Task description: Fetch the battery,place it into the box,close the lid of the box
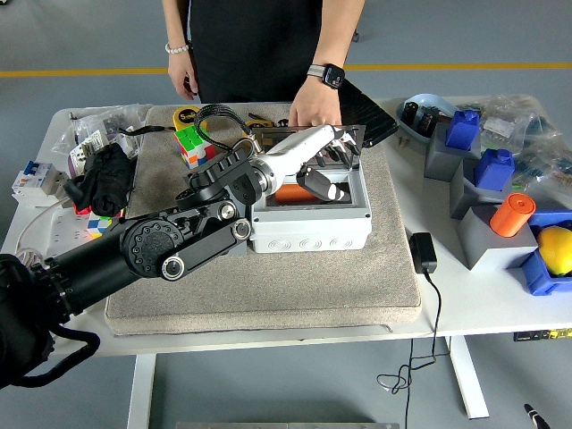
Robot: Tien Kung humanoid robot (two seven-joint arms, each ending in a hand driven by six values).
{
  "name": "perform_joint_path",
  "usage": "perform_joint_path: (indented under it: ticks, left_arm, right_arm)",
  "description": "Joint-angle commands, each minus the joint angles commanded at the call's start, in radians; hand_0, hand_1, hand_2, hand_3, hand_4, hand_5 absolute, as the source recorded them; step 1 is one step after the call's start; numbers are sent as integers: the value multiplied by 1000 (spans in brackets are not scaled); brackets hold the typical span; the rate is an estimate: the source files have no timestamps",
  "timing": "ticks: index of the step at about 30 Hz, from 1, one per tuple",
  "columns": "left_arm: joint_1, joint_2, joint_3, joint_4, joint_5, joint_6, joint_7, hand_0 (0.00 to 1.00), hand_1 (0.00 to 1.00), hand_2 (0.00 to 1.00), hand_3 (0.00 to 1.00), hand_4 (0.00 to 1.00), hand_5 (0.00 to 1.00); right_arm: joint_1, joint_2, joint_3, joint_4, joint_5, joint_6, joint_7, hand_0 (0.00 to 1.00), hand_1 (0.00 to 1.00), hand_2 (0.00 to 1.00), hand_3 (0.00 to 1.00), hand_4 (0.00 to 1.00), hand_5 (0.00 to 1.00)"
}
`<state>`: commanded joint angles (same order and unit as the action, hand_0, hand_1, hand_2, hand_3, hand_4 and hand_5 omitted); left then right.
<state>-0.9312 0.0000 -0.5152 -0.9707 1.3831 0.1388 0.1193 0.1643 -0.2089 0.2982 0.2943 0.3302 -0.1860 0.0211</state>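
From my seat, nearest is the grey mat on the white tabletop, and on it the white junction box I am working in. The orange battery now lies inside the box toward its left side, partly hidden under my left hand. That hand hovers over the opening with its fingers loosely curled and apart, clamped on nothing that I can see. I judge the battery a stiff, smooth cylinder, probably light, likely to roll or slip, so any regrasp should be across its middle. The clear lid stands open at the far edge; it looks thin and rigid, best pushed at its free top rim. Beyond it, a person's hand rests touching the lid.
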Motion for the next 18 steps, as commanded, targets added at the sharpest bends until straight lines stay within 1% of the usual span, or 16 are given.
perform_joint_path:
  ticks: [4, 5, 7, 9, 10, 11, 13, 14, 17, 18]
  left_arm:
    - [37, 3, -68, -77, -41, 16, -35, 475, 650, 614, 688, 998, 415]
    - [46, 8, -82, -92, -60, 21, -46, 346, 547, 522, 576, 998, 472]
    - [75, 27, -126, -135, -121, 33, -77, 346, 547, 522, 576, 998, 472]
    - [92, 37, -152, -157, -159, 44, -100, 346, 547, 522, 576, 998, 472]
    - [110, 47, -179, -180, -188, 58, -123, 346, 547, 522, 576, 998, 472]
    - [125, 55, -204, -199, -215, 68, -140, 320, 510, 504, 541, 998, 479]
    - [145, 65, -236, -222, -243, 85, -161, 320, 510, 504, 541, 998, 479]
    - [166, 75, -271, -241, -259, 103, -183, 320, 510, 504, 541, 998, 479]
    - [202, 90, -337, -262, -267, 116, -202, 320, 510, 504, 541, 998, 479]
    - [222, 99, -376, -267, -268, 114, -201, 629, 642, 610, 627, 998, 478]
  right_arm:
    - [-3, 2, 7, 0, 0, 2, 1, 726, 665, 653, 599, 998, 614]
    - [-3, 2, 7, 0, 0, 2, 1, 726, 665, 653, 599, 998, 613]
    - [-4, 3, 11, -1, -1, 2, 1, 726, 665, 653, 599, 998, 613]
    - [-4, 3, 14, 0, -2, 2, 1, 726, 665, 653, 599, 998, 613]
    - [-4, 3, 14, -1, -3, 2, 1, 726, 665, 653, 599, 998, 613]
    - [-4, 3, 15, -1, -3, 2, 1, 726, 665, 653, 599, 998, 614]
    - [-5, 4, 16, 0, -4, 2, 2, 726, 665, 653, 599, 998, 614]
    - [-5, 5, 16, -1, -4, 2, 2, 726, 665, 653, 599, 998, 614]
    - [-6, 6, 17, -1, -5, 2, 1, 726, 665, 653, 599, 998, 614]
    - [-7, 6, 17, -1, -5, 2, 0, 726, 666, 653, 599, 998, 614]
